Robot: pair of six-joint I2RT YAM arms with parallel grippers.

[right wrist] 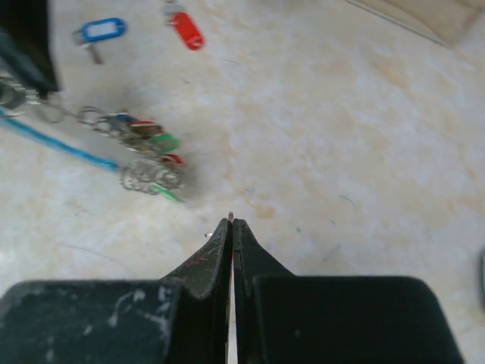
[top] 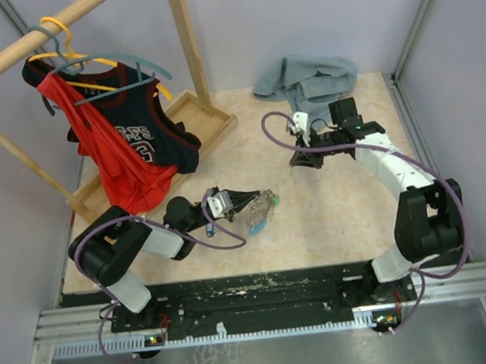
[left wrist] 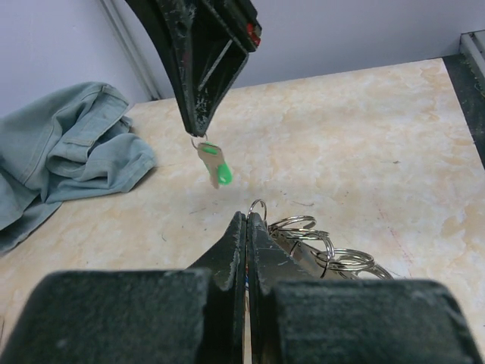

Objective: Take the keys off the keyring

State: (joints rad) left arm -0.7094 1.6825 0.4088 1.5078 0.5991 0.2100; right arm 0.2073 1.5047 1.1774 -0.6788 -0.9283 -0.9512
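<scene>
My left gripper (top: 244, 204) is shut on the keyring (left wrist: 258, 205), whose thin loop pokes out above the closed tips (left wrist: 248, 217). The rest of the bunch of rings and keys (left wrist: 326, 249) hangs to its right; it shows as a cluster with coloured tags (right wrist: 144, 152) in the right wrist view and low over the table (top: 263, 209) in the top view. My right gripper (top: 303, 160) is shut, and a key with a green head (left wrist: 217, 166) dangles from its tips (left wrist: 198, 129). In its own view only a metal tip shows between the closed fingers (right wrist: 232, 221).
A blue-tagged key (right wrist: 98, 32) and a red-tagged key (right wrist: 186, 32) lie loose on the table. A light blue cord (right wrist: 53, 140) trails from the bunch. A grey-blue garment (top: 306, 78) lies at the back. A wooden rack with jerseys (top: 125, 133) stands at the left.
</scene>
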